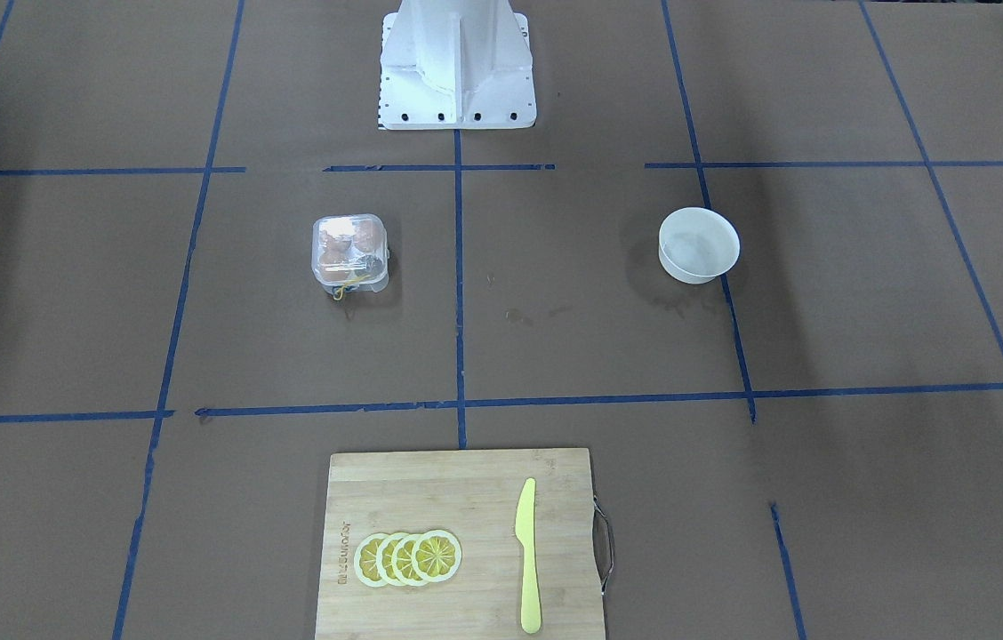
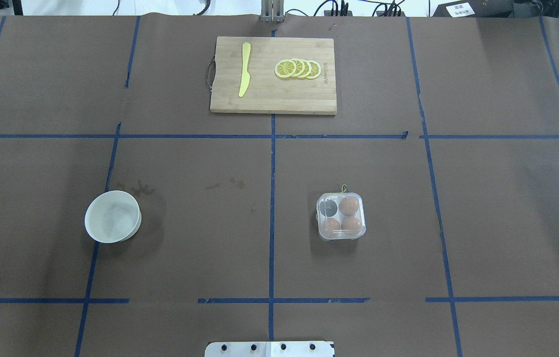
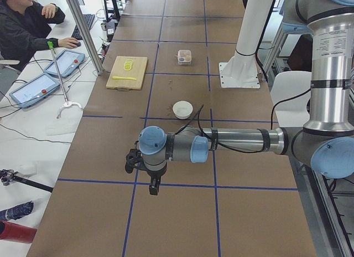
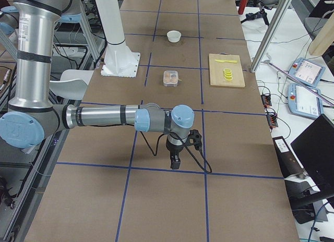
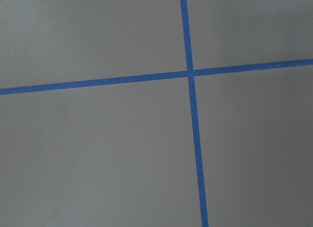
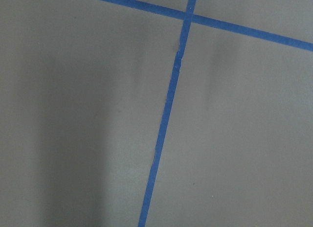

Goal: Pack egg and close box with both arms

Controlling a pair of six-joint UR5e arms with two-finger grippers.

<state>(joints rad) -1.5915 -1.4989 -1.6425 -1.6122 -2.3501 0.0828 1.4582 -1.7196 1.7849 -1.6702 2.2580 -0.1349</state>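
The clear box point(image 2: 341, 216) stands right of the table's middle, and it also shows in the front view point(image 1: 350, 253). Its lid lies down over the cups. Three brown eggs point(image 2: 349, 205) sit inside; I cannot tell the task's egg from the others. The fourth cup point(image 2: 328, 207) looks dark and empty. A thin yellow band point(image 1: 346, 289) hangs at its far side. My left gripper point(image 3: 154, 188) and right gripper point(image 4: 176, 162) hang over bare table far from the box. They show only in the side views, so I cannot tell whether they are open or shut.
An empty white bowl point(image 2: 112, 216) stands on the left half. A wooden cutting board point(image 2: 309, 99) with a yellow knife point(image 2: 245, 69) and lemon slices point(image 2: 298, 69) lies at the far edge. The white pedestal point(image 1: 457, 67) stands at the robot's side. An operator point(image 3: 27, 24) sits beside the table.
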